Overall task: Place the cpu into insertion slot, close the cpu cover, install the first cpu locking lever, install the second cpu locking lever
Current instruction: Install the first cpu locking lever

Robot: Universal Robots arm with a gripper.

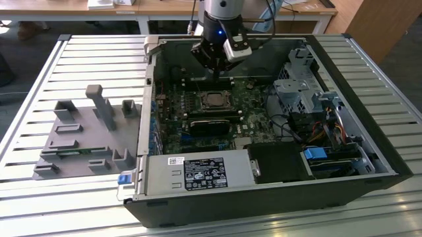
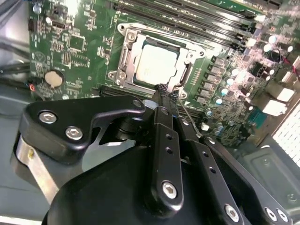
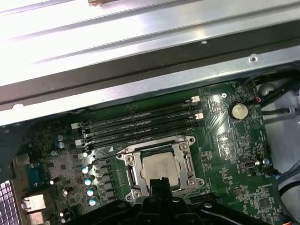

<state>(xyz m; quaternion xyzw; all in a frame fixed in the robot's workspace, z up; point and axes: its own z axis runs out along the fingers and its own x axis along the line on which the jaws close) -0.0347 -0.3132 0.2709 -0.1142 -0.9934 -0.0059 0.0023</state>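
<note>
The small square silvery-beige cpu (image 2: 157, 63) lies in the silver-rimmed square insertion slot (image 2: 121, 52), and the thin silvery frame-shaped cpu cover (image 2: 186, 70) seems to be down around it. The black hand (image 2: 165, 91), fingers closed together, is above the slot. The first lever seems to be the step in hand, and it calls for a steady push down and under its catch.

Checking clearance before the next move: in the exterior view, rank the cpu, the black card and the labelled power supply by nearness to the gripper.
1. cpu, right by the gripper.
2. black card, just past the cpu, nearer the camera.
3. labelled power supply, nearest the camera, farthest from the gripper.
</note>
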